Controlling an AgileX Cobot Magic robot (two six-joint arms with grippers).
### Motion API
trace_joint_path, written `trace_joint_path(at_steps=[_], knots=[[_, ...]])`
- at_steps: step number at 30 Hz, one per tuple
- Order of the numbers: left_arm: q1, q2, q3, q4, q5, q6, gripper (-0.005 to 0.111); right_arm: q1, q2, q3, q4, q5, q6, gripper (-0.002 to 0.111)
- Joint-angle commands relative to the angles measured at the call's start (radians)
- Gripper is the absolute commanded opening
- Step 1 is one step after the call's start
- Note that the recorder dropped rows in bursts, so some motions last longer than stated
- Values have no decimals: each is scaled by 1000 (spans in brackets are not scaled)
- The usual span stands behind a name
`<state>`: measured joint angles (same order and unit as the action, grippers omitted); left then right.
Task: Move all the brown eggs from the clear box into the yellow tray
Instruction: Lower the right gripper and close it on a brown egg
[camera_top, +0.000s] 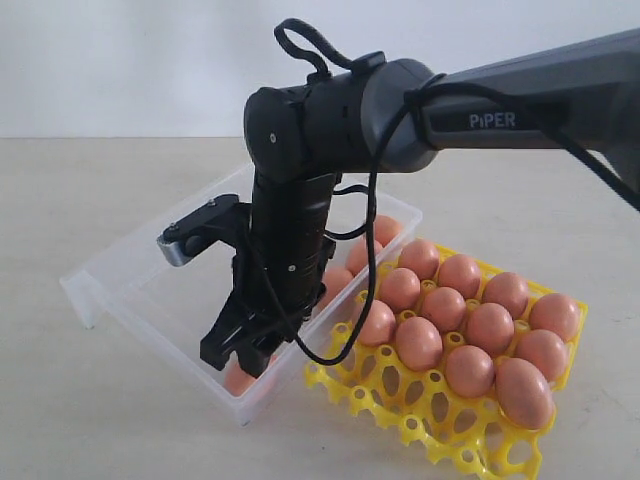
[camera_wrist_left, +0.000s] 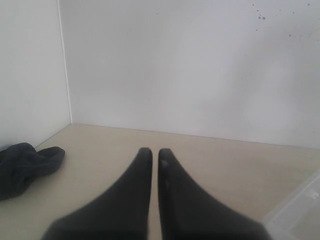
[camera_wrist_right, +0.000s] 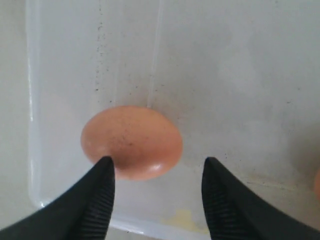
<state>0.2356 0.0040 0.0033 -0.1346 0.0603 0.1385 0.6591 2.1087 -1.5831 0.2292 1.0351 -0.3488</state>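
Right wrist and outside views: brown egg (camera_wrist_right: 131, 142)

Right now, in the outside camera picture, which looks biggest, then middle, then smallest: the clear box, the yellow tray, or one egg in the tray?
1. clear box: biggest, though the arm hides part of it.
2. yellow tray: somewhat smaller, even though it sits nearer the camera.
3. brown egg at the tray's near corner: smallest by far.
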Motion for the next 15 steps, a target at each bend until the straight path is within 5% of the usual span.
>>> trace_joint_path(at_steps=[1, 15], knots=[[-1, -4, -3, 0, -9, 2, 4, 1, -1, -7, 1, 5, -97, 47], [-1, -4, -3, 0, -7, 2, 4, 1, 76, -7, -21, -171, -86, 47]])
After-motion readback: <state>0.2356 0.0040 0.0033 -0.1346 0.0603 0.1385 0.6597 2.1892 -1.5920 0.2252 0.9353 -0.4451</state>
